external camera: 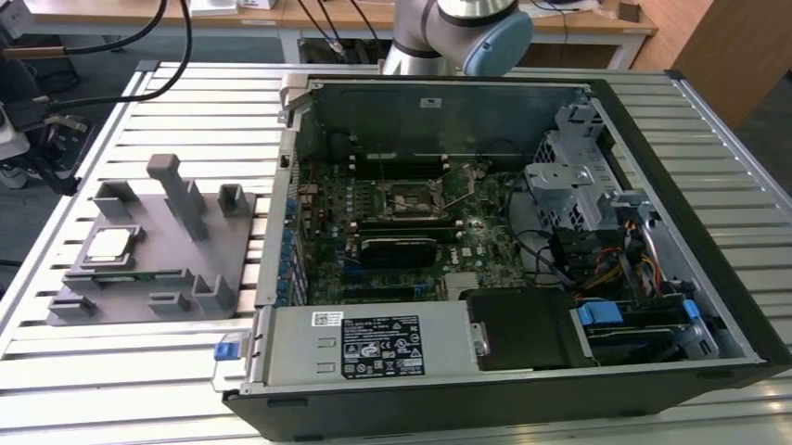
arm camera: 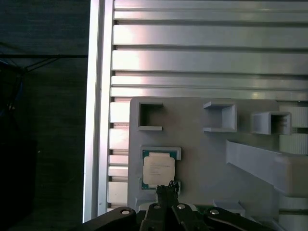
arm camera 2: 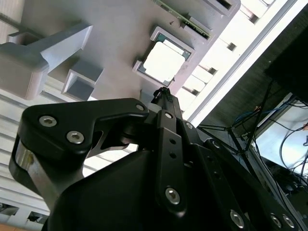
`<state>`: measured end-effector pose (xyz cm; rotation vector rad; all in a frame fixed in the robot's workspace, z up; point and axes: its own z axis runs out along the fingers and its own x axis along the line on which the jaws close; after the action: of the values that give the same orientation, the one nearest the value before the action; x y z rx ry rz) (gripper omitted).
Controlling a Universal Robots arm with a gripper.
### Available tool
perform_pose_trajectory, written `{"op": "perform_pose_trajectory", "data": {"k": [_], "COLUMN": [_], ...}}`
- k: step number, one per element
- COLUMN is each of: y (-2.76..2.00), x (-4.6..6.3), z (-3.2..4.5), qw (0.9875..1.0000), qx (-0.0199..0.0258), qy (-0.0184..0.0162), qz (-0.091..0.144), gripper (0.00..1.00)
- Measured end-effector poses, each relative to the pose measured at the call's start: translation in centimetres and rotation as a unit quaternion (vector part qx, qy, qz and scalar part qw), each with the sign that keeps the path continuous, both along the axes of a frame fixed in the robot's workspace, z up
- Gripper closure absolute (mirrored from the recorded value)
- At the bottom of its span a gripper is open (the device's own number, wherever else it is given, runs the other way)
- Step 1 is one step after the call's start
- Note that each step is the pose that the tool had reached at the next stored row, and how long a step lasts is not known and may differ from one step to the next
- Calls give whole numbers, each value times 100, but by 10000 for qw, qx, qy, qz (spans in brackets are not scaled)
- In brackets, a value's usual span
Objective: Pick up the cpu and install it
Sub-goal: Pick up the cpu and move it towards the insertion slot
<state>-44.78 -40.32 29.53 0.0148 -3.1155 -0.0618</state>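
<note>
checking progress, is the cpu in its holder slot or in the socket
In its slot: the cpu lies flat in a recess of the grey holder, outside the computer case.

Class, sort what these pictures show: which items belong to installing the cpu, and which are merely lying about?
For the job: cpu; tool close by it; grey holder tray under it; CPU socket.
Lying about: power supply; drive cage; blue latch.

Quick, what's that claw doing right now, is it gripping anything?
Gripper: closed, holding nothing; its tip is nearest to the cpu, which lies in its slot on the gray tray.
</note>
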Motion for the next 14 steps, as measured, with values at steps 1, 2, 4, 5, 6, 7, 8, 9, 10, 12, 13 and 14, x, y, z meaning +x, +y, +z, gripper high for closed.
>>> {"op": "perform_pose_trajectory", "data": {"k": [1,2,4,5,6,7,8,9,10,12,13,14], "y": [0,0,0,0,0,0,0,0,-1,-10,-18,-28], "x": [0,0,0,0,0,0,0,0,-1,-5,-5,-6], "z": [-2,-3,-9,-13,-20,-27,-35,-44,-53,-69,-76,-81], "qw": [10000,10000,10000,10000,10000,10000,10000,10000,10000,10000,10000,10000], "qx": [0,0,0,0,1,1,1,0,0,0,0,0], "qy": [0,0,-1,-1,-1,-1,-1,0,0,0,2,2], "qz": [0,0,0,0,0,0,0,0,0,13,29,42], "gripper": [89,89,89,89,89,89,89,89,89,89,89,89]}}
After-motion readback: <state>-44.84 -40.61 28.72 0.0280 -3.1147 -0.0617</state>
